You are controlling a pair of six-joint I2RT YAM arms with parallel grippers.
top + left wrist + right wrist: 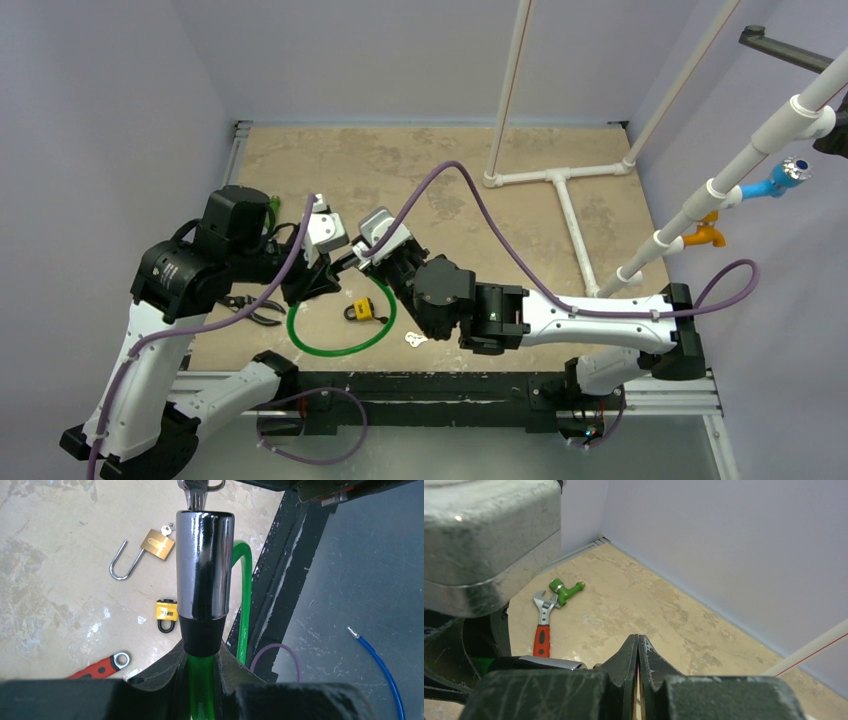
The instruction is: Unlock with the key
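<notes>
Filling most of the overhead view, the mottled beige tabletop (450, 170) carries a white plastic pipe frame (560, 178) standing toward its far right. A glossy green cable (244, 605) hangs in a loop above the near left part. One end of it rises through a black collar (201, 635) into a polished chrome cylinder lock body (204, 562), which is held up off the surface. The left gripper (201, 655) is clamped around that collar where the cable enters, one finger on each side, with the cylinder jutting out past the fingertips. A small silver key (197, 492) on a wire ring sits at the keyhole in the cylinder's far end; how deep it goes cannot be told. The right gripper (638, 647) meets that end, its fingers pressed almost together with only a thin sliver showing between them, pinching the key. A red-handled adjustable wrench (542, 632) lies toward the far left wall, its head just beside a green plastic hose fitting (563, 590). A brass padlock (157, 544) rests flat with its steel shackle swung open and its own key in its base. A little yellow padlock (166, 611), its shackle closed, shows through the green loop. A loose silver key (414, 340) shows just outside the loop, near the front edge.
</notes>
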